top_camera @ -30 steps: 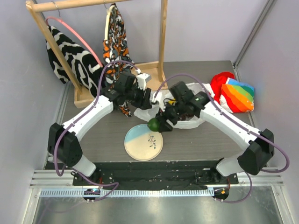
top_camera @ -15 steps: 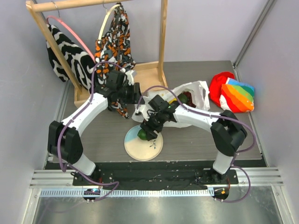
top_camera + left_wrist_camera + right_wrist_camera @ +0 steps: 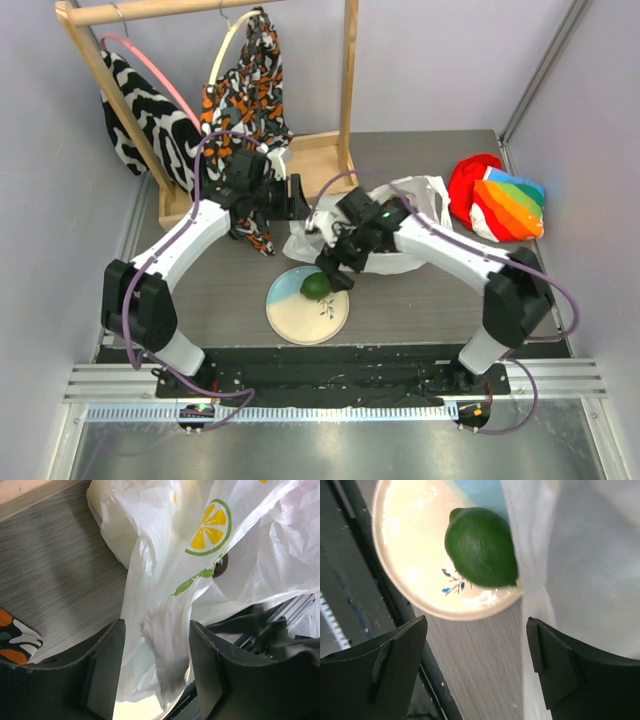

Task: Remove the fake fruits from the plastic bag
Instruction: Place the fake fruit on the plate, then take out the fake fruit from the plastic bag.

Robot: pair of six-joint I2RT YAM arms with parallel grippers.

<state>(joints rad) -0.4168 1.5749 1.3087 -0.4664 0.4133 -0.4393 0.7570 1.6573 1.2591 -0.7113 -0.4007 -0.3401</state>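
My right end effector (image 3: 476, 645) stands wide open and empty over the green lime (image 3: 480, 547), which lies on the blue-and-cream plate (image 3: 410, 555) clear of the plastic bag (image 3: 580, 555). A bag fold sits between the half-open jaws of my left end effector (image 3: 156, 670); I can't tell whether it's pinched. I'd lift the right straight up, clear of the film.

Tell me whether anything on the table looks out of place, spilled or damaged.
Nothing looks spilled or damaged. The plastic bag lies behind the plate, clear of the green fruit lying on it.
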